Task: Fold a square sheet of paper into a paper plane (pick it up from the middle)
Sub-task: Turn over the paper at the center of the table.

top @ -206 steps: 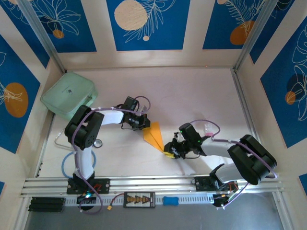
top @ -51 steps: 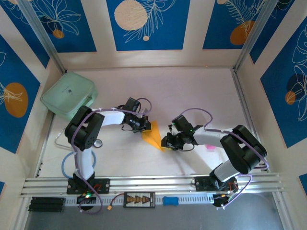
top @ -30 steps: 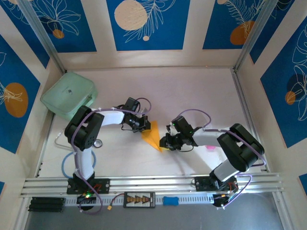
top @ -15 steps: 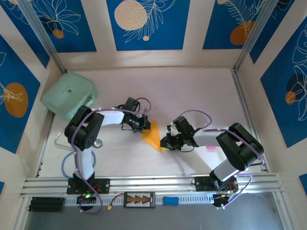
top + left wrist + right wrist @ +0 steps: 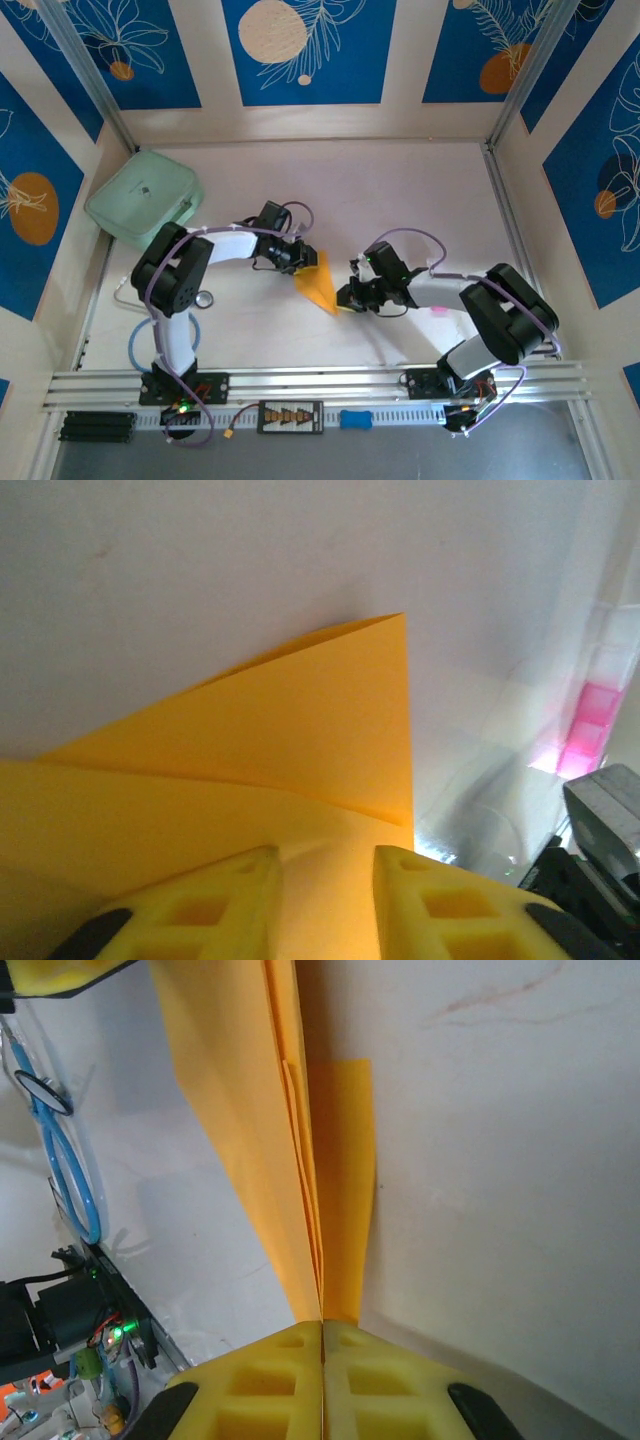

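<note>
— Where the paper plane (image 5: 318, 285) sits on the table (image 5: 420, 190) between the two arms, what has hold of it?
— The right tool (image 5: 322, 1345). Its yellow pads are pressed together on the plane's narrow end, with the folded layers pinched between them.
— And the left tool (image 5: 325, 875)?
— Its pads stand a little apart at the wide end, and orange-yellow paper shows in the gap. Whether they touch it, I cannot tell.

No legible text, labels or numbers anywhere
</note>
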Motion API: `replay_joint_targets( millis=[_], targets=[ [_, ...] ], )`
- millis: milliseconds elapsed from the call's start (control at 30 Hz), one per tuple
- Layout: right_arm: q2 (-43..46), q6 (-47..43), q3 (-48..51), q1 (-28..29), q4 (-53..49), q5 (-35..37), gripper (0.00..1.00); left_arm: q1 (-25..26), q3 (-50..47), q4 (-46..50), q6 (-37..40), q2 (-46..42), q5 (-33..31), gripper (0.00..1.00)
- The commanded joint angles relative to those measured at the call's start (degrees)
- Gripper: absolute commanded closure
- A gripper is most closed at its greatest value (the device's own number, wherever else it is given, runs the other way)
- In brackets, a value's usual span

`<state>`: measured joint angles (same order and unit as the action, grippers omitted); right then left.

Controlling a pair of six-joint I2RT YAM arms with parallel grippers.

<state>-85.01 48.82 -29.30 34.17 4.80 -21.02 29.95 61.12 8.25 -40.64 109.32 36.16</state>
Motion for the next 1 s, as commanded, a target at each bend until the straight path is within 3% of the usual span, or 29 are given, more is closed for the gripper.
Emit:
replay_joint_targets(
  millis=[0, 267, 400, 700, 967],
  targets=[
    [2.67, -1.96, 0.21, -0.80, -4.04, -0.96, 0.92, -0.28, 0.26, 2.27, 0.71, -4.95, -2.74, 0.63],
    [5.96, -4.76, -2.13, -2.27, -9.81, -0.91, 0.95, 0.10, -0.37, 4.22, 1.53, -9.97, -6.57, 0.58],
    [9.72, -6.43, -4.18, -2.36, -15.97, 3.06, 0.95, 0.08, -0.23, 6.06, 2.55, -12.16, -8.82, 0.57],
    [19.10, -12.78, -14.42, -0.50, -39.46, 23.94, 0.98, 0.08, 1.84, 13.11, 5.96, -17.78, -18.23, 0.57],
    [14.04, -11.27, -27.72, 7.24, -58.80, 51.26, 0.98, -0.05, 1.81, 16.33, 6.42, -20.41, -24.55, 0.55]
  ],
)
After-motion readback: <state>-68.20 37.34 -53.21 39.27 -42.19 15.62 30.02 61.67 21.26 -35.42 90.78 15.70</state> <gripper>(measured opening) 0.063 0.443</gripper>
